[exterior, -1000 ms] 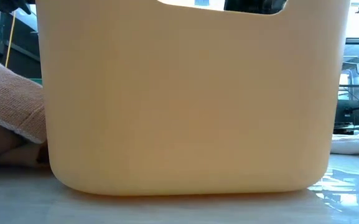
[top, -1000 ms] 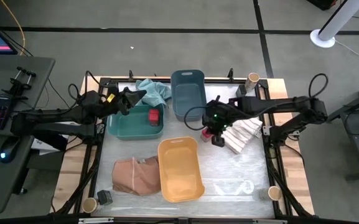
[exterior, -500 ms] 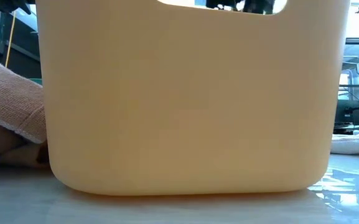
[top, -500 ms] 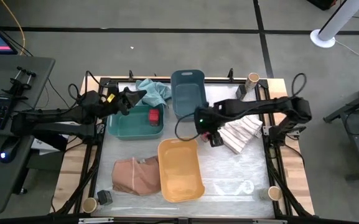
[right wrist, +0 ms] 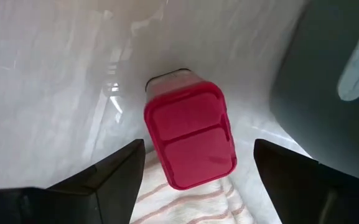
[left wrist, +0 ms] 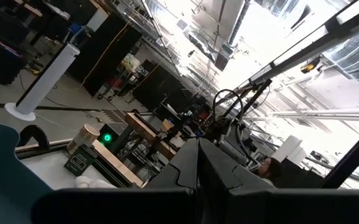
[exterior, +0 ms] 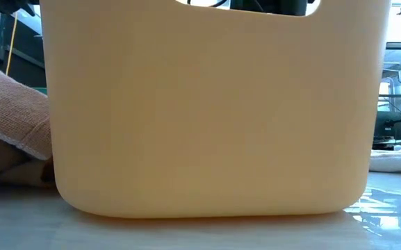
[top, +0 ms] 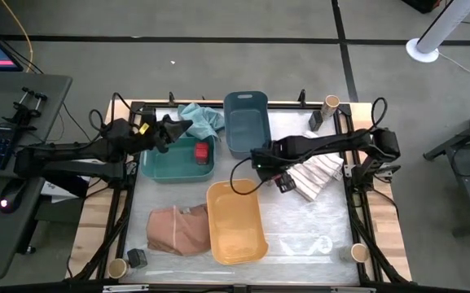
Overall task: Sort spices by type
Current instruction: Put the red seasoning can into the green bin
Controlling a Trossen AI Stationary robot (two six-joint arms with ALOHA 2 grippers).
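Observation:
A red-lidded boxy spice container (right wrist: 190, 134) stands on the white table at the edge of the striped cloth (top: 314, 175). My right gripper (right wrist: 196, 152) is above it, open, with one finger on each side and touching nothing. In the high view my right gripper (top: 272, 169) is between the blue bin and the cloth. Another red spice (top: 201, 151) lies in the green bin (top: 169, 167). My left gripper (top: 172, 129) is over the green bin's far edge, shut and empty.
The blue bin (top: 246, 122) is at the far middle and the yellow bin (top: 236, 221) at the near middle. A brown cloth (top: 177, 228) and a teal cloth (top: 202, 119) lie on the left. Tan jars (top: 331, 103) (top: 117, 268) (top: 359, 253) and dark grey boxes (top: 136, 258) (top: 316, 120) stand at the table's corners.
My right arm has reached farther toward the table's left edge, and its wrist has moved from beside the striped cloth toward the blue bin's near corner. The left arm has kept still.

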